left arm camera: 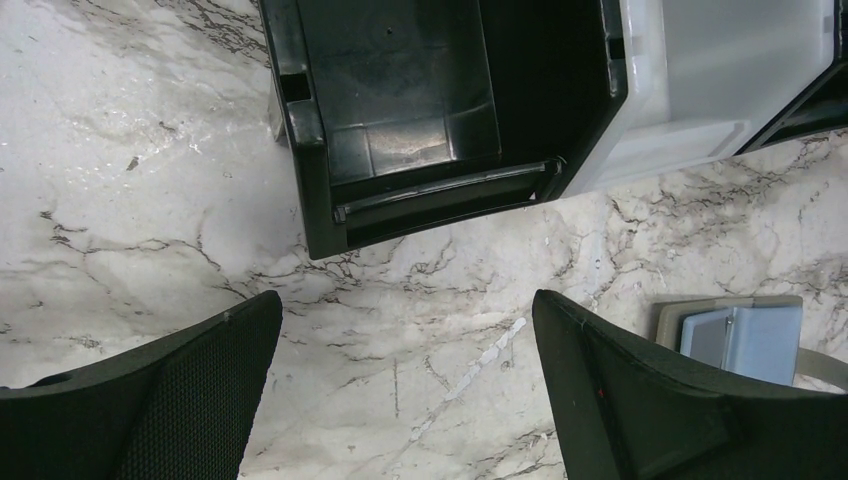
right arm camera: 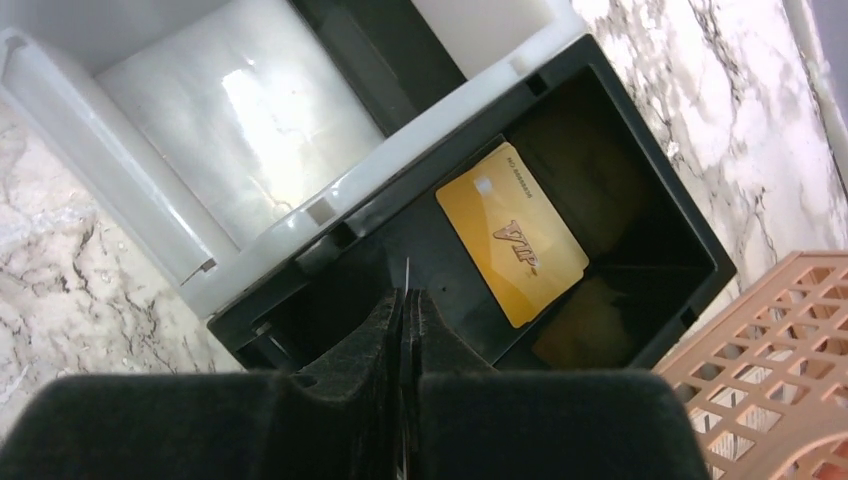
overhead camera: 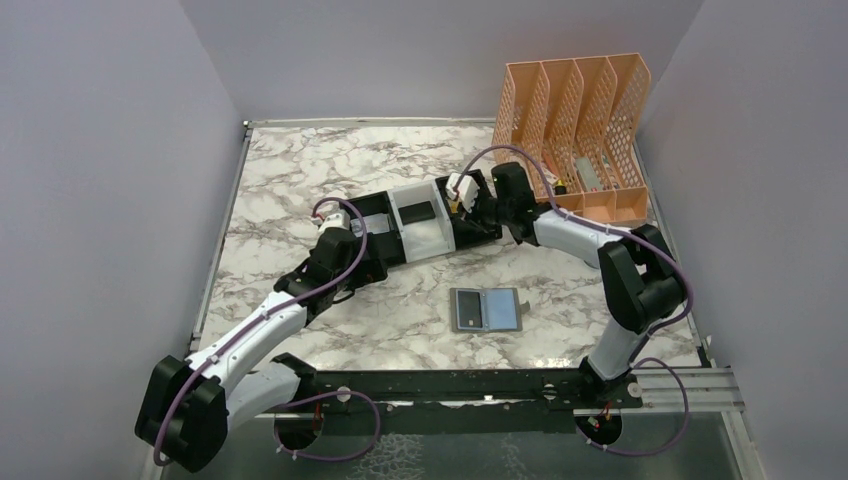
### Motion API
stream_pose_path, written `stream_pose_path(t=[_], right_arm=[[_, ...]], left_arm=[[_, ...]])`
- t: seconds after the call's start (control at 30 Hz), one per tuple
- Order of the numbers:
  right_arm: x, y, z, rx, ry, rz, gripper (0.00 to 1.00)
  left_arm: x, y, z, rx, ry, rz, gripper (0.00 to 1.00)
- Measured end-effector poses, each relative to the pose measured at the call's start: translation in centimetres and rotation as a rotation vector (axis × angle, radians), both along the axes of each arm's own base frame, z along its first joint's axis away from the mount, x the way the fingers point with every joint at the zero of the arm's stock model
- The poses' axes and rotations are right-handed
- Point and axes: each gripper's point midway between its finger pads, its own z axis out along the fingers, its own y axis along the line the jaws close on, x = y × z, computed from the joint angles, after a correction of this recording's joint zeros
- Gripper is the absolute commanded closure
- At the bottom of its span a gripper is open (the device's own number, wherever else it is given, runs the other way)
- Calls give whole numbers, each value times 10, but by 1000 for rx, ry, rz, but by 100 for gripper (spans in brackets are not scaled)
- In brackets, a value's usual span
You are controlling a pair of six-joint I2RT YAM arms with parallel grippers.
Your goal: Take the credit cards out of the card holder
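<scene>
Left fingers (left arm camera: pixel 150 400) spread wide, empty, by tray's (left arm camera: pixel 400 100) black end. Right fingers (right arm camera: pixel 440 330) pressed together above tray's other end bin, gold card (right arm camera: pixel 511 233) lying flat inside. Holder (overhead camera: pixel 487 310) open on tabletop (overhead camera: pixel 300 170), well apart.

Table (overhead camera: pixel 300 180): marble-patterned top, white with grey veining, smooth and glossy, showing soft reflections. Tray (left arm camera: pixel 400 120): hard moulded plastic; the black compartments are glossy with faint scuffs, the middle one white and semi-gloss. Credit card (right arm camera: pixel 512 235): gold-yellow plastic, smooth, with a low sheen. Card holder (overhead camera: pixel 487 309): grey-taupe rim and blue-grey inner panels, matt; leather or cloth cannot be told. File rack (overhead camera: pixel 575 110): peach plastic with perforated mesh walls, matt. Left gripper (left arm camera: pixel 405 300): black fingers (left arm camera: pixel 180 400) with finely grained matt faces. Right gripper (right arm camera: pixel 405 300): fingers (right arm camera: pixel 470 410) likewise matt black, slightly rough. Rail (overhead camera: pixel 690 385) at the table's near edge: bare, dull metal.
</scene>
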Motion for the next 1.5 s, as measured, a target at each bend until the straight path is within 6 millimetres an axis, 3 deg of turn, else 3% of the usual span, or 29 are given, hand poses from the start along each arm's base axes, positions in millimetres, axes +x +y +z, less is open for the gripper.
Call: stream_pose_path(t=[0.3,0.63,0.8,1.03,1.17,1.37,1.5], right_arm=[[11,-12,2,-57,99,-111,92],[10,-20,-13,-142,188,-131,91],[7,-23,-21,-164,217,-139,81],[22,-15,-10,-69,283,-290,78],[24,-14,-24,-48,352,-373,77],[20,-23,-62,-91,464,-498,74],[17,-23,-62,-82,491,-523,73]], left_arm=[[-1,-1,2,-8,-3,-7,1],[-1,-3,2,-18,0,-19,1],[-1,-4,3,-20,-2,-23,1],[2,-4,1,-16,-5,-25,1],[3,-2,-2,-11,7,-17,1],[6,1,-6,-8,14,-8,1],[8,6,-7,-4,17,1,1]])
